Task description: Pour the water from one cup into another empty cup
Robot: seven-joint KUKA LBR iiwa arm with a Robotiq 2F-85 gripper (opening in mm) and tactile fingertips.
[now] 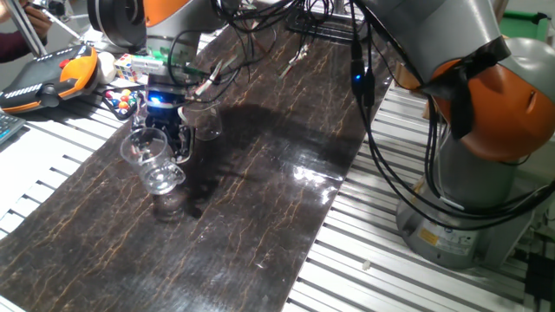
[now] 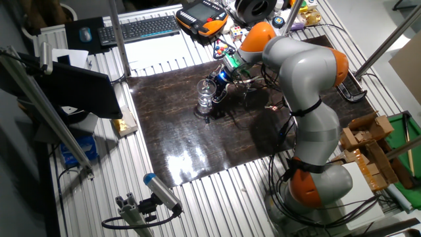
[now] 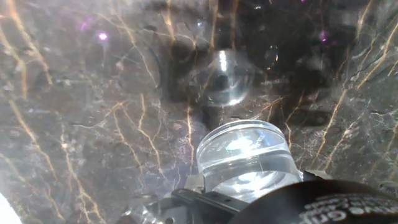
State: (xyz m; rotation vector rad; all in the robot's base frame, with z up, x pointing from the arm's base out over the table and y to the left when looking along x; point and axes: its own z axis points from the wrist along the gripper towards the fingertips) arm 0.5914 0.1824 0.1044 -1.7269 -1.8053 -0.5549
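Aluminium slats of the desk (image 1: 52, 186) border a dark marbled mat (image 1: 260, 199). On the mat's left part the gripper (image 1: 169, 130), blue light glowing on it, holds the larger handled cup (image 1: 149, 154) lifted and tilted above its own reflection and shadow on the mat directly below. The hand view alone shows the held cup (image 3: 245, 158) close against the gripper body, and its round reflection in the glossy mat; water cannot be made out in the cup. White lettering on the black housing at that view's lower right is too blurred to read. Farther left lies an orange teach pendant (image 1: 48, 74); the other fixed view adds a keyboard (image 2: 141, 27).
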